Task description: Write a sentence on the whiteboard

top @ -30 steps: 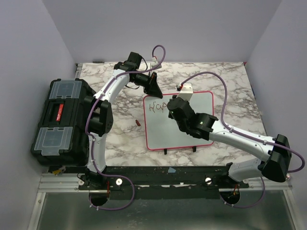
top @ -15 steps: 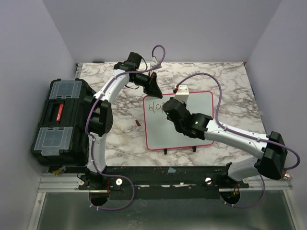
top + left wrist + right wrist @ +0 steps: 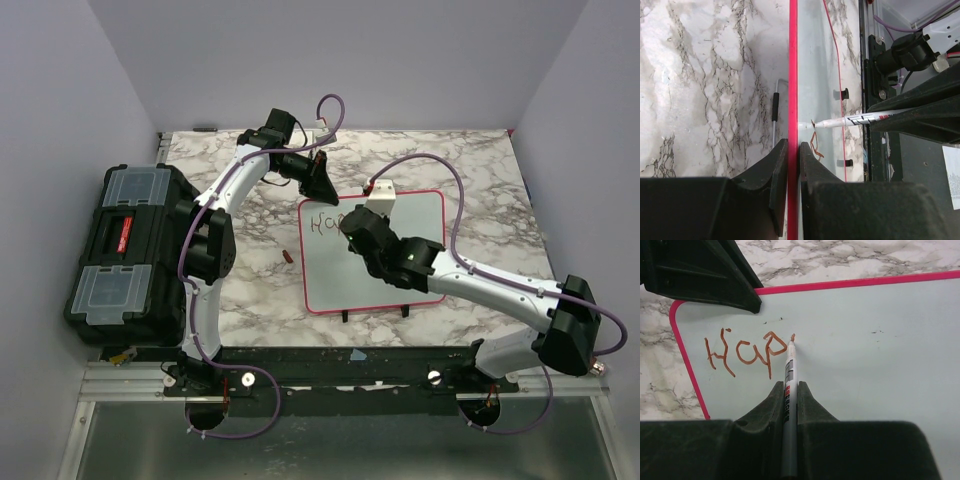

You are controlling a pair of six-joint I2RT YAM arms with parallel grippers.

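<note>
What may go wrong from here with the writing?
1. The left jaws pinch only the thin frame of the whiteboard; pressure from the marker may shift it and bend the letters.
2. The right jaws hold that marker by its barrel alone; hard pressing may push it back.

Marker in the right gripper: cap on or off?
Off. The marker ends in a bare tip on the whiteboard, beside the "Hap" lettering; the right gripper is shut on its barrel.
</note>
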